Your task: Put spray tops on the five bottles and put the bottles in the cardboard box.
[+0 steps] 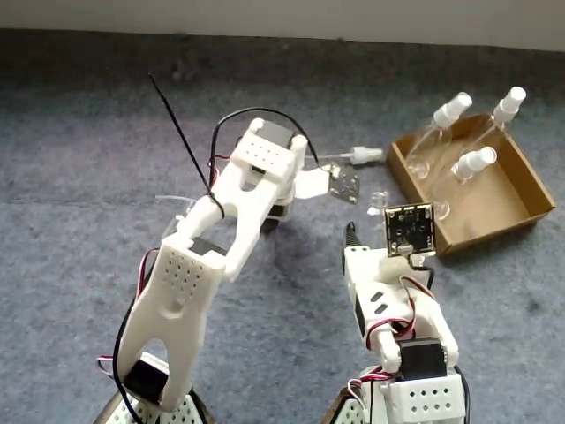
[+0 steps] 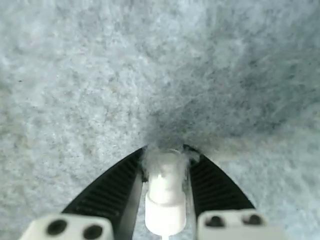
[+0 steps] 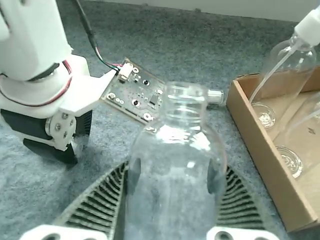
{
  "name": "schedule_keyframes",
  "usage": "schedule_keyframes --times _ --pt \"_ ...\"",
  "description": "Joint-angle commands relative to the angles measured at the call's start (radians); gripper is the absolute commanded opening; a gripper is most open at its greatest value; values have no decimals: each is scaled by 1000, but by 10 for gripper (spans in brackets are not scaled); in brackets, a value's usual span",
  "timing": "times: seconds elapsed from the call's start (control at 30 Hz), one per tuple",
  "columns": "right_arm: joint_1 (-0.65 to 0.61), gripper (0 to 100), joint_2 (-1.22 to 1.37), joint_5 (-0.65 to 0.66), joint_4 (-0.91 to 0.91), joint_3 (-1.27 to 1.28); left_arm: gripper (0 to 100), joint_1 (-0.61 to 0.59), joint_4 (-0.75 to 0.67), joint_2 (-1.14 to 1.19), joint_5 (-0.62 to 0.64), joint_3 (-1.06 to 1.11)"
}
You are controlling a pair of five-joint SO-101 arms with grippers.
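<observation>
My right gripper (image 3: 172,172) is shut on a clear bottle (image 3: 175,130) that stands upright with an open neck and no top. In the high view that bottle (image 1: 378,200) is just left of the cardboard box (image 1: 512,221), with the right gripper (image 1: 372,231) below it. My left gripper (image 2: 165,152) is shut on a white spray top (image 2: 165,200), held just above the carpet. It hangs to the left of the bottle, under the left arm (image 1: 256,190). Three capped bottles (image 1: 441,132) stand in the box.
Behind the left arm, near the box's left corner, another white spray top (image 1: 366,155) lies on the carpet; what it is fitted to is hard to tell. The left arm's dark fingers (image 3: 60,147) are well to the left of the held bottle. Grey carpet covers the table.
</observation>
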Motion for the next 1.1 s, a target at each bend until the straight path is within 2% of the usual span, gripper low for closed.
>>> schedule_keyframes --times 0.0,0.2,0.6,0.87,1.07 --pt "10 141 -8 3 -25 -10 4 81 23 -53 11 -25" --pt "10 141 -8 3 -25 -10 4 162 86 -25 11 28" --pt "10 141 -8 3 -25 -10 4 197 98 -24 11 174" --pt "10 141 -8 3 -25 -10 4 183 98 -25 12 77" --pt "10 141 -8 3 -25 -10 4 111 98 -25 12 38"
